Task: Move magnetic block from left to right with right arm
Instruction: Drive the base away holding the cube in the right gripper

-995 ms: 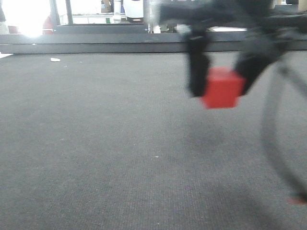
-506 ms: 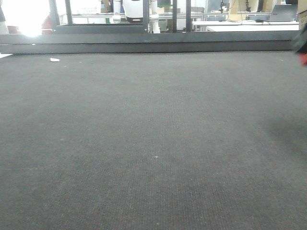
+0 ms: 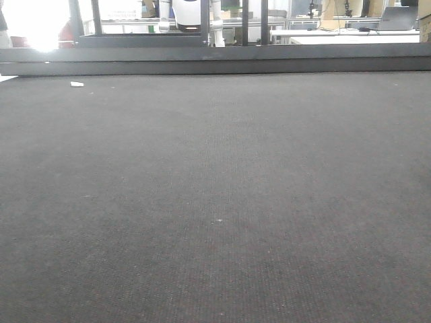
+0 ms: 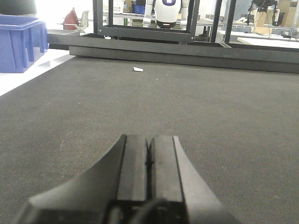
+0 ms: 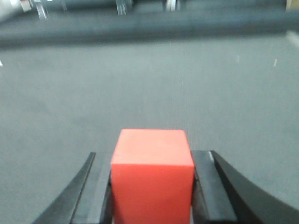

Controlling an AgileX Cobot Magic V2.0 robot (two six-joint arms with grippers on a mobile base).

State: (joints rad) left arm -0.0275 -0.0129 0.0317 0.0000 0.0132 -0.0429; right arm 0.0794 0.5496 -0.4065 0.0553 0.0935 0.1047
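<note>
- Gripping the magnetic block (image 5: 152, 172), my right gripper (image 5: 152, 157) is clamping it between both jaws, one against each side face.
- My black fingers (image 5: 209, 186) are flanking the red cube in the right wrist view, and the cube is sticking out past their tips.
- The block is filling the gap between the jaws, low in the middle of that view, with the dark grey mat (image 5: 187, 84) stretching away beyond it.
- That view is coming through blurred, so I am only guessing that the cube is hanging clear of the mat; I cannot tell for sure.
- My left gripper (image 4: 148, 140) is resting closed on nothing, its two jaws pressing flat together with just a thin seam between them.
- It is hovering low over the same mat, pointing toward a small white scrap (image 4: 138, 69) lying well ahead near the far edge.
- A black rail (image 4: 187, 49) is running along the mat's far edge, and a blue bin (image 4: 21, 42) is standing off the mat to the left.
- A white robot figure (image 4: 166, 9) is standing behind the black frame beyond the rail.
</note>
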